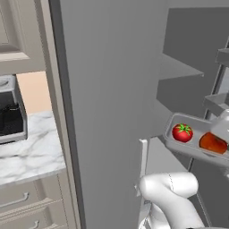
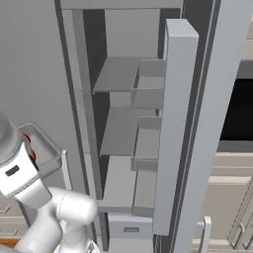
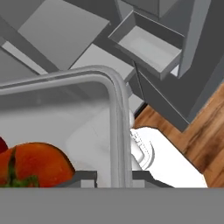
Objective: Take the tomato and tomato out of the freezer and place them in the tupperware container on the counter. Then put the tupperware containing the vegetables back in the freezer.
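The grey tupperware container (image 1: 178, 144) hangs in the air in front of the open freezer (image 1: 107, 112). In it lie a bright red tomato (image 1: 182, 133) with a green stem and an orange-red tomato (image 1: 213, 143). My gripper (image 3: 117, 176) is shut on the container's rim (image 3: 119, 113), one fingertip (image 3: 85, 176) inside and one outside. The hand view shows the orange-red tomato (image 3: 37, 164) close beside the grip. From the right base view, the container (image 2: 45, 147) is at the left, partly behind my arm. The freezer's grey shelves (image 2: 123, 131) are bare.
The freezer door (image 2: 178, 123) stands open to the right, with bins on its inner side (image 3: 151, 43). The white marble counter (image 1: 31, 152) and a silver-black coffee machine (image 1: 11, 112) lie to the left. A pale door handle (image 1: 143, 156) is just below the container. Wood floor (image 3: 197, 131) lies beneath.
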